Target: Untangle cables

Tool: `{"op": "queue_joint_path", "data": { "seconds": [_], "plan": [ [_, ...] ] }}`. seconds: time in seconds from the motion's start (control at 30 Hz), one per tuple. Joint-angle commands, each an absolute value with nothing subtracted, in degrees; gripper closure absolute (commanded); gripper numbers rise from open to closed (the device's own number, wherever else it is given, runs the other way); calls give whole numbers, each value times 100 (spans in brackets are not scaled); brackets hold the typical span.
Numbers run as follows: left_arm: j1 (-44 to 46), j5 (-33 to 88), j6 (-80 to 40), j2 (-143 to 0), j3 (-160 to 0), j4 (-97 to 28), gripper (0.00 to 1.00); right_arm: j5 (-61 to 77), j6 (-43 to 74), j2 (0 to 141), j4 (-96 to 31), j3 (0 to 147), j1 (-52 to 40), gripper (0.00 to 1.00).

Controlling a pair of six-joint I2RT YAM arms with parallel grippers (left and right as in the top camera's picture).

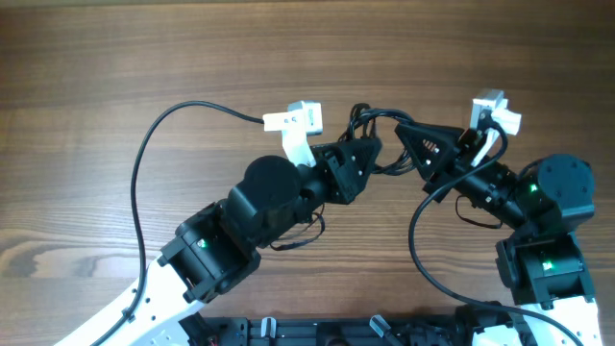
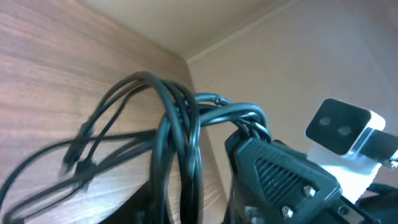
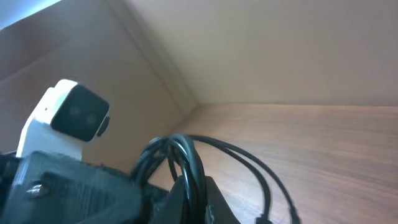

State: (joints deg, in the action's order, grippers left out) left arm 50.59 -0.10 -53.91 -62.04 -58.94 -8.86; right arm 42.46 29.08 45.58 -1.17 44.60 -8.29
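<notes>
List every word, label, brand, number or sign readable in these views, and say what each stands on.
No readable text in any view.
The cables: no print or tags show.
The white camera units: plain, no label visible.
The black arm housings: only green lights, no lettering.
The wooden table: bare grain, no marks.

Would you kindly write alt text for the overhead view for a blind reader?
Over a wooden table, the robot's right hand grips a looped bundle of thin black cables; the left hand reaches into the same bundle from the opposite side.
</notes>
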Motion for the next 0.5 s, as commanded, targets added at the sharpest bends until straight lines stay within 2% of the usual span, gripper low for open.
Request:
{"op": "queue_joint_path", "data": {
  "seconds": [0.0,0.03,0.2,0.23,0.27,0.33,0.43,0.47],
  "plan": [
    [5052,60,-5336,-6270,-5959,-746,85,4619,2696,4543,-167,4477,-816,96],
    [5046,16,-5240,-6276,-5959,-746,96,4587,2687,4543,-283,4477,-816,96],
    [4952,-73,-3378,-6189,-5959,-823,96,3887,2161,4543,-1450,4477,-816,93],
    [4921,-89,-2416,-6123,-5959,-827,96,3540,2071,4543,-1918,4477,-816,91],
    [4921,-156,-2080,-6104,-5959,-832,96,3424,2069,4543,-2075,4477,-816,90],
    [4923,-491,-1605,-6095,-5959,-838,96,3409,1898,4543,-2303,4477,-816,74],
    [4923,-1245,-1518,-6095,-5959,-854,96,3409,1796,4543,-2486,4477,-816,66],
    [4921,-1417,-1518,-6095,-5959,-856,96,3409,1793,4543,-2558,4477,-816,59]
  ]
}}
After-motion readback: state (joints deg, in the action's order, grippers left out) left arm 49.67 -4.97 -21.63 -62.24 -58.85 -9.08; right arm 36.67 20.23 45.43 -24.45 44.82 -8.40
